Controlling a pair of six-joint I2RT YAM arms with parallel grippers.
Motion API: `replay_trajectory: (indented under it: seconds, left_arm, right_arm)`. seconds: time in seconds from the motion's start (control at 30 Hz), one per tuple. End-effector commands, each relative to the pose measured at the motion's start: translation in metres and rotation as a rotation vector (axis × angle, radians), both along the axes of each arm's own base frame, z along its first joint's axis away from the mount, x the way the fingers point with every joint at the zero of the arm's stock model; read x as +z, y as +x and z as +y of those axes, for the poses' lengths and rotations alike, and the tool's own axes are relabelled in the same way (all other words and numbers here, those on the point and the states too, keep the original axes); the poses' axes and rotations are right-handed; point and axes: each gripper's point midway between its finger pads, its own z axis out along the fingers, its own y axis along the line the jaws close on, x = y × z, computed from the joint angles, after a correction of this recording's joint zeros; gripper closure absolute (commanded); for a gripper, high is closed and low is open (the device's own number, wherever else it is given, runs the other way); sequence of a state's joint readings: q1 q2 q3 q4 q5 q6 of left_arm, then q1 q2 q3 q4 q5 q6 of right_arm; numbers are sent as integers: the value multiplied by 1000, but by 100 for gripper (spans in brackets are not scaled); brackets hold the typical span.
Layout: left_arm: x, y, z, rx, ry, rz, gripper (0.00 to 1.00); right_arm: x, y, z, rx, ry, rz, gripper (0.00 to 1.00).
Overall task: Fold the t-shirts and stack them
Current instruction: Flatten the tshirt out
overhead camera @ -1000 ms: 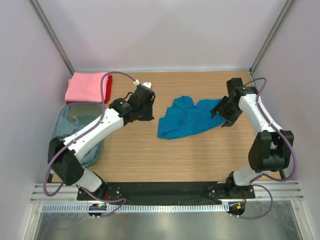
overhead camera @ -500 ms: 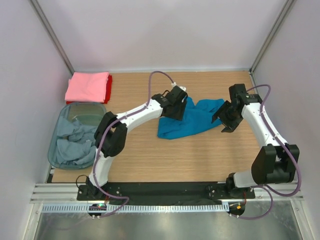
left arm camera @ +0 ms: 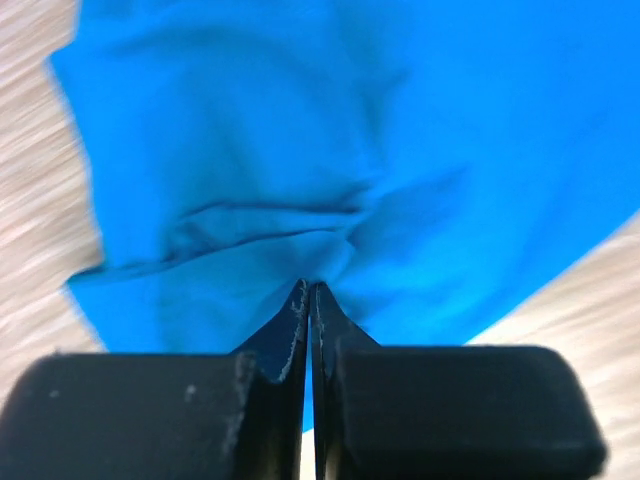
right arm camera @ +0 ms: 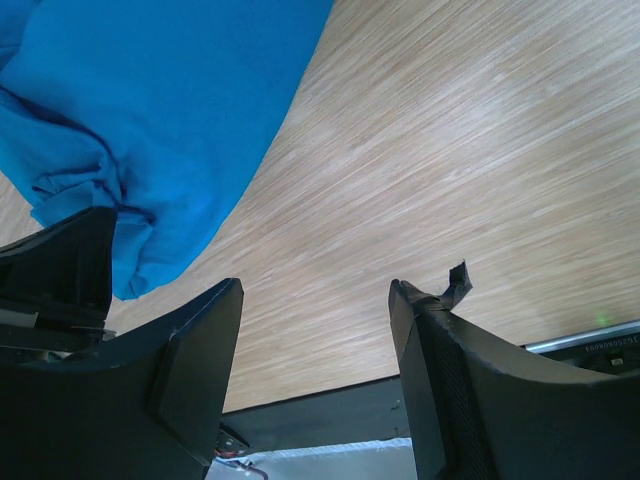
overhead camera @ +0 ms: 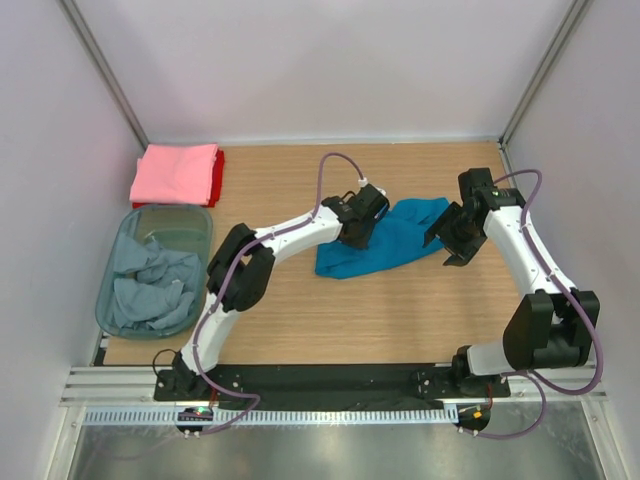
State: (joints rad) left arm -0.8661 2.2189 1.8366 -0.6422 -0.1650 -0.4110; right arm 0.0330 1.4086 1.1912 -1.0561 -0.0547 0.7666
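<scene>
Left jaws now above t-shirt point(left arm camera: 330, 150) (shut, empty)

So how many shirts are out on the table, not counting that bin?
3: the teal shirt mid-table, the pink shirt folded at the far left corner, the red shirt beneath it. That stack may hide more.

No text, label, brand or number can be read in any view. The only print is a faint row of dark characters on the silver rail point(right arm camera: 598, 339) at the lower right edge of the right wrist view, too small and blurred to make out.
</scene>
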Motion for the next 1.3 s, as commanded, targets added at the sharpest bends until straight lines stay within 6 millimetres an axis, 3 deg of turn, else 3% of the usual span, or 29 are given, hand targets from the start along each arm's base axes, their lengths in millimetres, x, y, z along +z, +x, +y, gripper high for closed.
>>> replay_trajectory:
  seconds: [0.0,0.03,0.1,0.13,0.2,0.23,0.47,0.7,0.77,0.87,0.9,0.93,1.07,1.23,1.27]
  left_arm:
    - [50,4,31,80,70,-91,100]
    - [82,3,40,104,46,-135,100]
    - [107,-4,57,142,30,-161,100]
    - [124,-18,75,169,2,-169,100]
    - [130,-32,99,218,-17,-161,100]
    - [127,-47,119,254,-22,-142,100]
    - [91,-104,207,415,49,-59,100]
    - [65,-129,264,560,154,19,100]
    - [62,-132,270,584,169,56,93]
    - [72,-122,256,550,112,50,65]
    - [83,-113,247,527,79,26,51]
    - [86,-108,238,497,44,35,48]
    - [99,-62,203,441,-107,41,44]
    - [78,-9,194,441,-113,107,46]
    - [69,2,185,429,-123,147,46]
  right_arm:
    - [14,5,0,-4,-2,-54,32]
    - [13,6,-1,-9,-7,-52,33]
    - [12,8,-4,-19,-22,-56,32]
    - [10,10,-4,-22,-22,-50,32]
    - [7,16,-4,-30,-21,-58,32]
    - [6,20,-5,-37,-23,-63,33]
    - [-13,36,-13,-83,-65,-39,33]
    - [-28,37,-21,-81,-118,-11,33]
    - [-30,37,-23,-84,-125,-5,33]
    - [-26,38,-21,-84,-116,-14,33]
    - [-24,40,-21,-84,-114,-21,33]
    - [-22,39,-21,-80,-115,-26,33]
    - [-19,42,-19,-41,-112,-38,33]
    - [-9,59,-24,-20,-143,-60,33]
    - [-12,63,-25,-13,-147,-49,33]
